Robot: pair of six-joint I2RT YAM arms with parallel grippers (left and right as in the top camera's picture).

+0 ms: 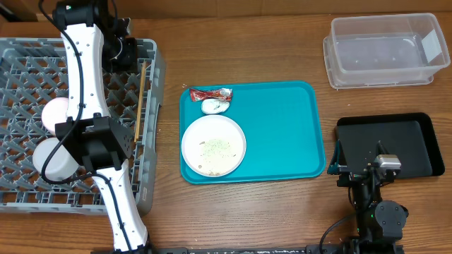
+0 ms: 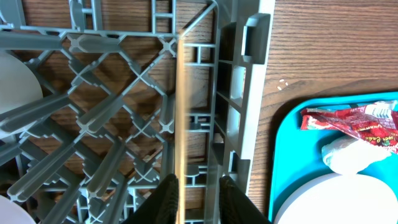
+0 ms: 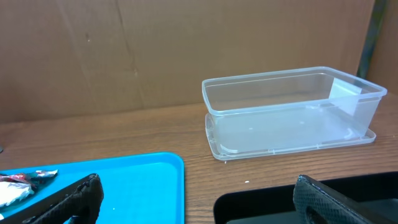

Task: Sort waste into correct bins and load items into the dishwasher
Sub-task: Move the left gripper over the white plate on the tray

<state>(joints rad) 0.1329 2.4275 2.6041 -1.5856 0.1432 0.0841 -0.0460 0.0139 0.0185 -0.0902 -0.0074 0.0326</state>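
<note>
Chopsticks (image 1: 140,99) lie in the grey dish rack (image 1: 21,70), stretched near to far just inside its right wall. The left wrist view shows the wooden shaft (image 2: 181,124) running between the fingers of the left gripper (image 2: 198,185). The jaws stand a little apart. The shaft sits close against the left finger (image 2: 166,199), and a bare gap remains on the side of the other finger.

Further left in the rack rest a far white dish (image 1: 55,113) and a near white dish (image 1: 51,159), both partly hidden by the left arm (image 1: 85,77).

Right of the rack, on the wooden table (image 1: 247,212), lies a teal tray (image 1: 282,127). At its far left corner is the red wrapper (image 1: 210,93), with the crumpled white scrap (image 1: 214,106) touching it on the near side. Just nearer sits the large white plate (image 1: 233,134), carrying loose rice grains (image 1: 215,147).

Well to the right, the clear tub (image 1: 381,46) stands at the far edge of the table. The black tray (image 1: 395,137) lies nearer. The right gripper (image 3: 198,186) hangs by the black tray's left edge, its jaws spread wide with nothing between them.
</note>
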